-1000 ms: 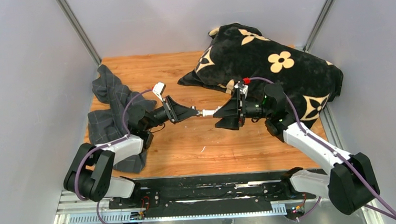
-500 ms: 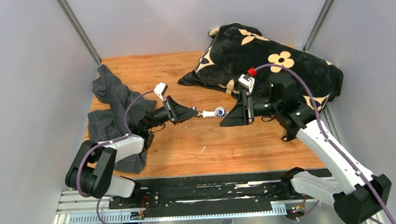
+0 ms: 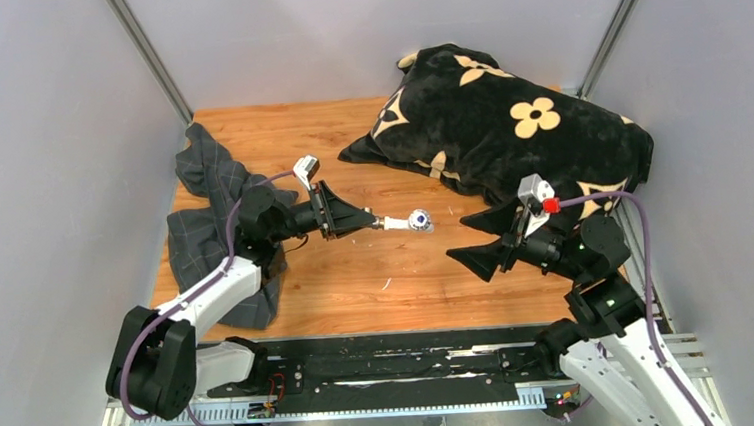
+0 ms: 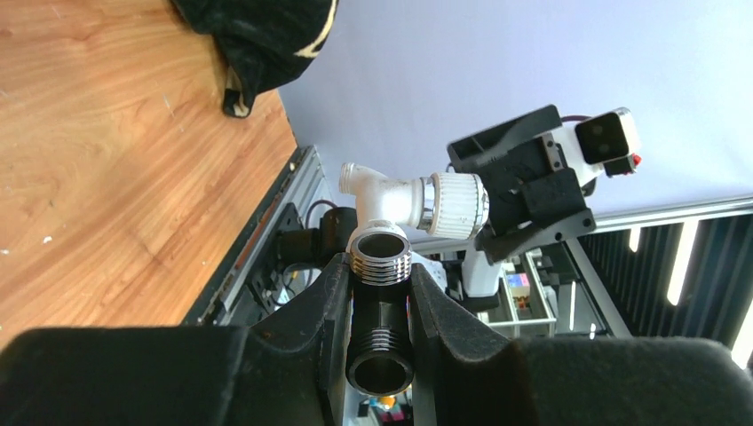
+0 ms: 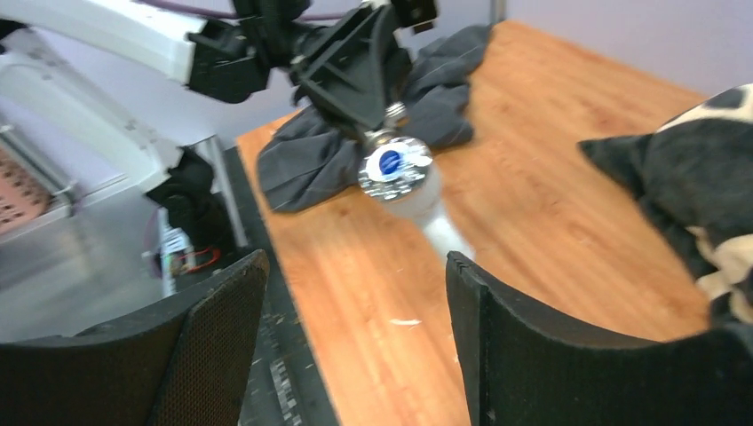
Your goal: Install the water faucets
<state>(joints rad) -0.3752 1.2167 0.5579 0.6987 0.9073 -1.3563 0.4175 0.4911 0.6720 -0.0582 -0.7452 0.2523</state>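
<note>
My left gripper (image 3: pixel 371 219) is shut on the threaded piece (image 4: pixel 380 302) and holds it above the wooden table (image 3: pixel 357 274). The white tap body (image 3: pixel 406 221) with its round metallic end is joined to the far end of that piece and sticks out to the right; it also shows in the left wrist view (image 4: pixel 417 200) and the right wrist view (image 5: pixel 400 173). My right gripper (image 3: pixel 475 238) is open and empty, well to the right of and nearer than the tap, above the table. In the right wrist view (image 5: pixel 355 293) the table shows between its fingers, with the tap and the grey cloth beyond.
A black flowered cushion (image 3: pixel 507 124) lies at the back right, close behind the right arm. A grey checked cloth (image 3: pixel 208 215) lies crumpled at the left, under the left arm. A black rail (image 3: pixel 393 357) runs along the near table edge.
My right gripper pulled back to the right and toward the near edge. The left gripper kept the joined faucet and shifted slightly.
</note>
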